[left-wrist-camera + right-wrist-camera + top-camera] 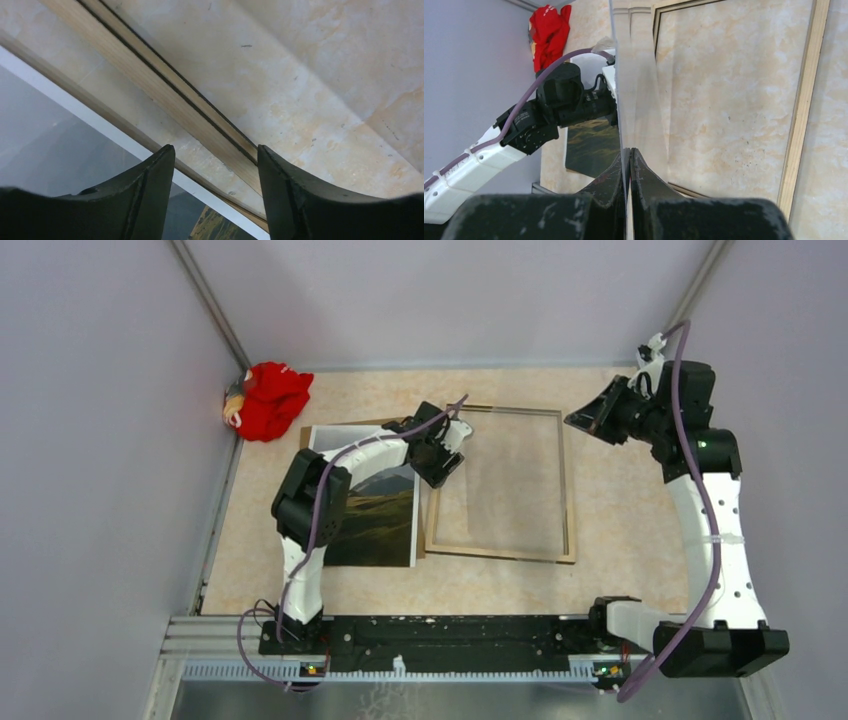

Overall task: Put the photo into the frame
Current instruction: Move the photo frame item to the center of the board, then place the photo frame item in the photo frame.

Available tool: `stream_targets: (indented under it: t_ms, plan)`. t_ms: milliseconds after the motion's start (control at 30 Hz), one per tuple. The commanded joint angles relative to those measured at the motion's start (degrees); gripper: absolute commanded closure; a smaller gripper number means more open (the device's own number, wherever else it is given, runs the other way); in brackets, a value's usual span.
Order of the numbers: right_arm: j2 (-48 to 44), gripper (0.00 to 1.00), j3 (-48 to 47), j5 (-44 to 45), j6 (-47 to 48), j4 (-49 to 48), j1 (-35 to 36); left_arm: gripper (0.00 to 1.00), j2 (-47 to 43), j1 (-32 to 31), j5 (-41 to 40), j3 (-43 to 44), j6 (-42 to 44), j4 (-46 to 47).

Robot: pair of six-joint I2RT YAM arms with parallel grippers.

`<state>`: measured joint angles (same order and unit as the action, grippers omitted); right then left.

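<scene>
The left claw [215,152] is seen partly open, with nothing between its fingers [150,190]. It is held low over the worktop [630,530], and in the left wrist view the left rail of the frame [165,85] runs slantwise through the gap between the fingertips. The frame lies flat with its light wooden back upward, most of it stretching away to the right of this claw.

The photo [385,520] lies face up on the worktop just to the left of the left claw and under that arm, close alongside the frame's left rail but outside it. Its white border and grey sky are seen beside the left finger in the wrist view. A brown board [306,432] lies under the photo, and its edges show past the photo's sides. A red cloth [270,400] is bunched in the far left corner, well apart from both claws.

The right claw [628,152] is closed tight on the edge of a clear sheet [636,90], which is pinched between its fingertips and stands up edge-on away from them. This claw is held above the worktop just beyond the frame's far right corner, with the frame lying below and ahead of it. Whether the sheet's far edge rests on the frame cannot be told.
</scene>
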<state>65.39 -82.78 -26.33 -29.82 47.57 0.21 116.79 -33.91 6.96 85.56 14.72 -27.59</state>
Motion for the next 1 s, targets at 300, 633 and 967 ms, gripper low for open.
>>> stream_targets:
  t_ms: [300,633,967]
  plan:
    - [9.3,1.0,-11.2,-4.5,-4.1,-5.1,5.6,0.01,-10.4,15.3,15.7,14.8,-4.0,-14.8]
    - [14.0,1.0,-6.4,-20.7,-17.4,-22.9,6.7,0.02,-15.9,20.5,15.5,7.1,-4.3,-11.2]
    - [24.8,1.0,9.6,-19.9,-10.6,-29.0,4.1,0.02,-14.7,20.6,14.6,0.5,-2.7,-9.6]
